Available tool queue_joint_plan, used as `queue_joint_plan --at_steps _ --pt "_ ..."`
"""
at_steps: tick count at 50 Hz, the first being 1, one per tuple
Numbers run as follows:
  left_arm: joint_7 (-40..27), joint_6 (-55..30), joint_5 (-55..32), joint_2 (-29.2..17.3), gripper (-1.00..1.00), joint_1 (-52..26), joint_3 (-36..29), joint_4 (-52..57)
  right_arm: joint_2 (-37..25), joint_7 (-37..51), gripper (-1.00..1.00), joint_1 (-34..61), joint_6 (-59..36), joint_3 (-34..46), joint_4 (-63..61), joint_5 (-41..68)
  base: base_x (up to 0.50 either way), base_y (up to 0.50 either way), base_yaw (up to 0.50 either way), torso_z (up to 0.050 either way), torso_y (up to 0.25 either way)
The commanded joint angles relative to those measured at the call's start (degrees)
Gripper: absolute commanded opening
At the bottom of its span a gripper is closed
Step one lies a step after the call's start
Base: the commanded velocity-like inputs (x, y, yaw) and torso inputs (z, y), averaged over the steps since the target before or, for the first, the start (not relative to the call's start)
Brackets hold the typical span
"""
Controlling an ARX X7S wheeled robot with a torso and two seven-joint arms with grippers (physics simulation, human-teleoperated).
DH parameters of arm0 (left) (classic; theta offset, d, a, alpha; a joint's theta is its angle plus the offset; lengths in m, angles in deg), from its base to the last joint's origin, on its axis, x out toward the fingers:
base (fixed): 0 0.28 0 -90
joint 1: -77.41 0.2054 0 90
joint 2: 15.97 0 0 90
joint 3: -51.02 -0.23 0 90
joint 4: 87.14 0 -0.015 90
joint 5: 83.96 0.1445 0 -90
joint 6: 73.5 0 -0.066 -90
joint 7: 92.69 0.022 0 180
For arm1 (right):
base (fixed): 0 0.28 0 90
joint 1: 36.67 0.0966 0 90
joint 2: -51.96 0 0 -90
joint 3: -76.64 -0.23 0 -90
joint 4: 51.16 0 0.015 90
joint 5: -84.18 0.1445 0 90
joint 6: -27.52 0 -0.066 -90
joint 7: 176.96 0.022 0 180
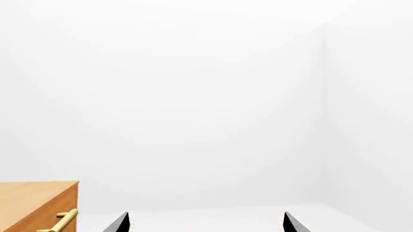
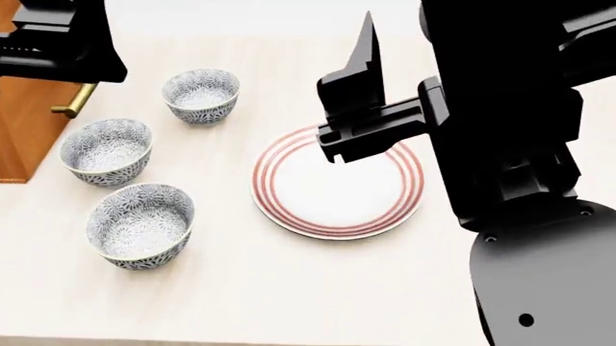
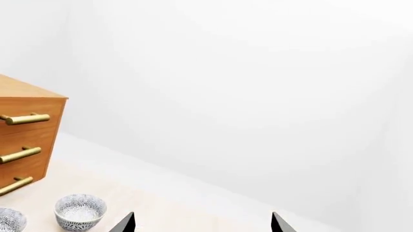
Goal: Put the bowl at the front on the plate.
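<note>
1. Sitting nearest the robot on the pale tabletop (image 2: 288, 288), the bowl (image 2: 141, 224) at the front is upright, with the same grey-blue floral pattern as the others.
2. Two matching bowls stand beyond it — a middle bowl (image 2: 107, 151) just behind, and a far bowl (image 2: 201, 94) further back and to the right. All three are apart from one another.
3. The plate (image 2: 337, 193), white with red rings, lies flat to the right of the bowls, near but not touching the front one.
4. The right gripper (image 2: 361, 86) hangs above the plate's far edge; in the right wrist view its two dark fingertips (image 3: 124, 223) stand wide apart with nothing between them.
5. The left gripper (image 1: 205, 223) is likewise spread wide and holds nothing; its arm sits at the far left, above a wooden cabinet (image 2: 24, 122) with a brass handle (image 2: 72, 101).
6. The right wrist view looks out over the far bowl towards the cabinet's drawers and bare white walls.
</note>
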Motion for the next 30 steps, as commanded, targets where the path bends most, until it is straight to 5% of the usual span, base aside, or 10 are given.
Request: queue_joint_plan --at_steps 1,30 --pt "-1.34 0.44 -1.57 -0.69 1.0 -0.01 0.02 -0.31 -0.02 0.28 1.0 -0.1 0.03 -0.24 0.23 0.79 0.1 0.0 0.0 0.0 0.0" --pt "-3.31 2.63 -3.82 -2.44 1.0 1.85 -0.76 -0.93 -0.12 0.79 1.0 -1.06 2.08 -0.98 0.85 2.08 0.08 0.0 0.0 0.0 0.0"
